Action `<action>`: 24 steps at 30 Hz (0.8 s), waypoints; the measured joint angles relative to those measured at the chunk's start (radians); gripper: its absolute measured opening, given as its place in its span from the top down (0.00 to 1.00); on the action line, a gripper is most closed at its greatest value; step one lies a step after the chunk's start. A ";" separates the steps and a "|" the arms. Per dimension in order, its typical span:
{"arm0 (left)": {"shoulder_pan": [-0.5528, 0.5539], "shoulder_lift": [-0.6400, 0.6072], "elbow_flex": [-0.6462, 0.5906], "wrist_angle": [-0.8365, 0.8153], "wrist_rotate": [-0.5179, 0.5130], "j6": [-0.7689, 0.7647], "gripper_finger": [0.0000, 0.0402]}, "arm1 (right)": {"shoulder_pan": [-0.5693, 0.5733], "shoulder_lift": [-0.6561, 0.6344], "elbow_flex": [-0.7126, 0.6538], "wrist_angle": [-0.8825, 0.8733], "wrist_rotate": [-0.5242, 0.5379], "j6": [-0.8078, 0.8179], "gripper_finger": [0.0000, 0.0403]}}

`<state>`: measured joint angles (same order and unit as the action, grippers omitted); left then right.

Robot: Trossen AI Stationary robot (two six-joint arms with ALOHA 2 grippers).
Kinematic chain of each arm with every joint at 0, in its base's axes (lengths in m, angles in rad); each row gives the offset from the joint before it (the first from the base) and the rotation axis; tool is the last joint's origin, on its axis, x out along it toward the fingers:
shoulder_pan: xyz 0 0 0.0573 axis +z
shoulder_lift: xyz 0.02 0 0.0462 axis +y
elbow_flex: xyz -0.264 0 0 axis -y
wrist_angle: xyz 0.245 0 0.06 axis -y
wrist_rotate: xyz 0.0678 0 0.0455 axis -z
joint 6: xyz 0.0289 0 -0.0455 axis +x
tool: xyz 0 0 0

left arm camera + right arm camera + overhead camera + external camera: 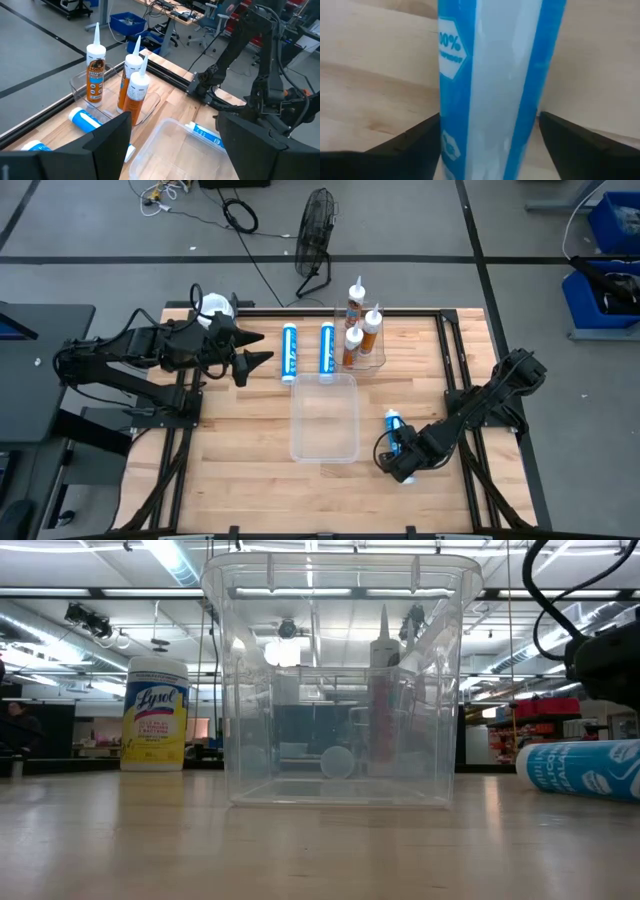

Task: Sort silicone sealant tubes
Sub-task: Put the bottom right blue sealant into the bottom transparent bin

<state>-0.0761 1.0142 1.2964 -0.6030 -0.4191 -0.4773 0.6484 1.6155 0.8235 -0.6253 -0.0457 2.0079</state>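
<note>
Three orange tubes (pixel 360 330) stand upright in a small clear holder at the far middle; they also show in the left wrist view (pixel 131 90). Two blue tubes (pixel 290 352) (pixel 326 348) lie side by side on the table left of them. A third blue tube (pixel 392 423) lies on the table at the near right. My right gripper (pixel 398 448) is low over it, open, one finger on either side of its body (pixel 490 60). My left gripper (pixel 262 348) is open and empty, raised left of the two lying blue tubes. My right gripper stands astride the blue tube's body (pixel 470 100), its fingers pointing almost straight down. The finger edges come close to the tube's sides. I cannot tell whether they touch. The tube lies on the table (pixel 585 770).
A large clear bin (pixel 323 415) stands in the table's middle, left of the right gripper; it also shows in the low view (pixel 340 680). A yellow canister with a white lid (pixel 215 305) stands at the far left. Black rails (pixel 455 370) frame the tabletop.
</note>
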 joint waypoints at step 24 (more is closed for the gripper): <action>0.000 0.000 0.000 0.008 -0.001 -0.008 0.25 | 0.003 -0.079 0.113 -0.191 0.213 -0.027 0.50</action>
<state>-0.0757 1.0142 1.2968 -0.5945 -0.4204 -0.4854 0.6518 1.5364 0.9365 -0.8164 0.1669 1.9812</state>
